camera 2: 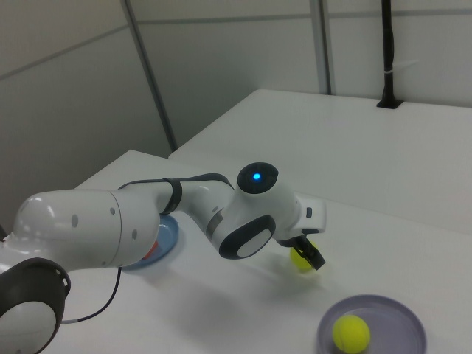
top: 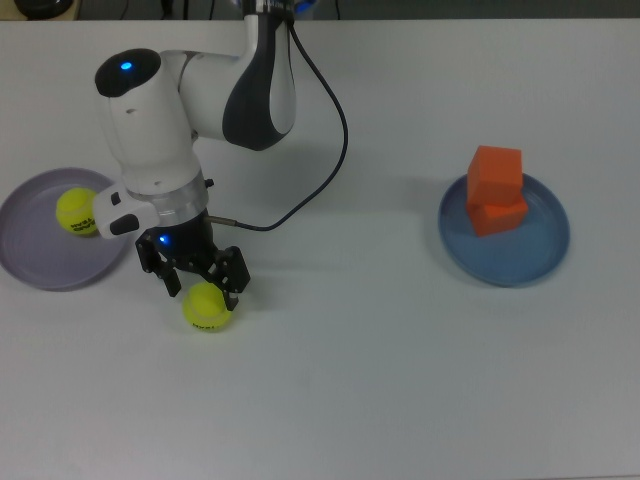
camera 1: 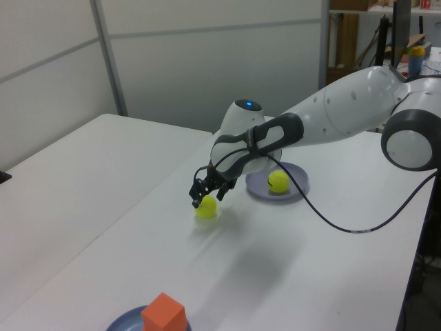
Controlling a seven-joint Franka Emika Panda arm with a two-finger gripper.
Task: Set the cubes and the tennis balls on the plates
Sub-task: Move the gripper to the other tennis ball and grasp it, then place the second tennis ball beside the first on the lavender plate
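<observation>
My gripper (top: 204, 288) is open and lowered over a yellow-green tennis ball (top: 207, 308) on the white table, one finger on each side of it. The left view shows the same ball (camera 1: 205, 207) under the gripper (camera 1: 201, 201). The other tennis ball (top: 76, 211) lies in the lavender plate (top: 40, 262) at the top view's left. At the top view's right, two orange cubes, one (top: 497, 173) stacked on the other (top: 499, 216), sit in the blue plate (top: 522, 258). In the right view the arm hides most of the cubes.
The arm's black cable (top: 335, 110) loops over the table behind the gripper. Bare white tabletop separates the two plates. In the left view a second white table (camera 1: 62, 172) stands alongside, with a wall behind it.
</observation>
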